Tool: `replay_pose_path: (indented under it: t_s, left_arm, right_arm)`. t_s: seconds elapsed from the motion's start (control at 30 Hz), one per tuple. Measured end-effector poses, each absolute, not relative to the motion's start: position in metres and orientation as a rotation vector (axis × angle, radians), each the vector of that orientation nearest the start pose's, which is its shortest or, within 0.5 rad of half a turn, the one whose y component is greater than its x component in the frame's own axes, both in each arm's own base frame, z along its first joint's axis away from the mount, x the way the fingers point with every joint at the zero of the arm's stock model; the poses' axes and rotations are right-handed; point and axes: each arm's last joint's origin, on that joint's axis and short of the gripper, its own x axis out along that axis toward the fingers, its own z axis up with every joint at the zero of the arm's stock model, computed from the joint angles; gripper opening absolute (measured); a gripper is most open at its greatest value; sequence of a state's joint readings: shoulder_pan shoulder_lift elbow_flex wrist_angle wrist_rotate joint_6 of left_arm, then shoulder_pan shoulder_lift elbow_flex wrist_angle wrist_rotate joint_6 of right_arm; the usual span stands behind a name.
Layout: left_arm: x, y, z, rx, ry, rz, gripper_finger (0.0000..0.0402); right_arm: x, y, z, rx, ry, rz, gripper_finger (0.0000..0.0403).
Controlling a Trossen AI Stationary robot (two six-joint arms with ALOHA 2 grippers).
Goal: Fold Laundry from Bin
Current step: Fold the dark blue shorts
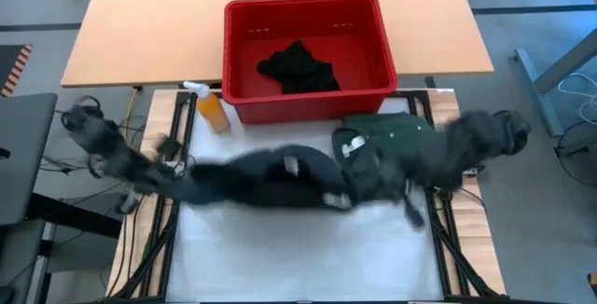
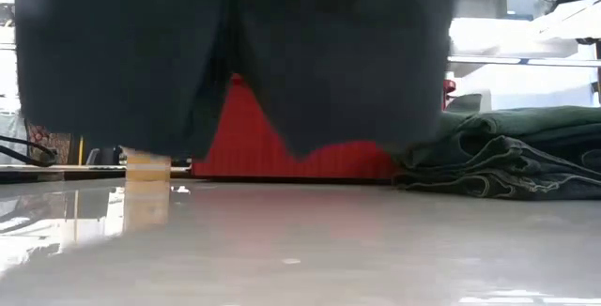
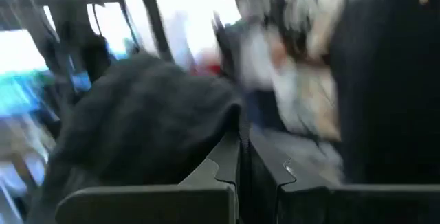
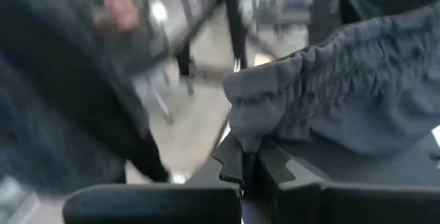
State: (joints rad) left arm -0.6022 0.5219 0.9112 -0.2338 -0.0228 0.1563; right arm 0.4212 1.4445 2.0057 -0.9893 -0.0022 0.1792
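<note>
High view: I see a charcoal garment (image 1: 270,178) stretched above the white tabletop (image 1: 298,257) between my left gripper (image 1: 173,169) and right gripper (image 1: 410,187). Both wrist views show fingers pinched closed on its cloth, though blur makes this less certain. A folded green piece (image 1: 378,136) lies beside the red bin (image 1: 308,15), which holds a black garment (image 1: 298,69).

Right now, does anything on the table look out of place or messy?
Nothing is spilled or damaged. One dark garment hangs stretched between both grippers above the table. A black piece lies crumpled in the red bin, and the orange spray bottle stands upright beside it.
</note>
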Motion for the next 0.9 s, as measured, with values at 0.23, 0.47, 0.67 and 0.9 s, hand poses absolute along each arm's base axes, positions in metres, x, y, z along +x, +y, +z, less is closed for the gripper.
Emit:
replay_pose_path:
  t_s: [0.23,0.47,0.67,0.9]
  left_arm:
    - [0.117,-0.075,0.346,0.004,0.397,-0.443,0.0]
    - [0.126,-0.067,0.347,0.016,0.375,-0.281,0.0]
    - [0.124,-0.057,0.33,0.182,0.509,0.024,0.0]
    - [0.12,-0.039,0.359,0.59,0.325,0.322,0.0]
  right_arm:
    - [0.261,0.1,0.458,0.098,0.793,0.082,0.0027]
    - [0.294,0.042,0.444,0.134,0.852,-0.079,0.0028]
    - [0.336,0.014,0.411,-0.084,0.942,-0.073,0.0028]
    - [0.352,-0.032,0.417,-0.427,0.837,-0.14,0.0028]
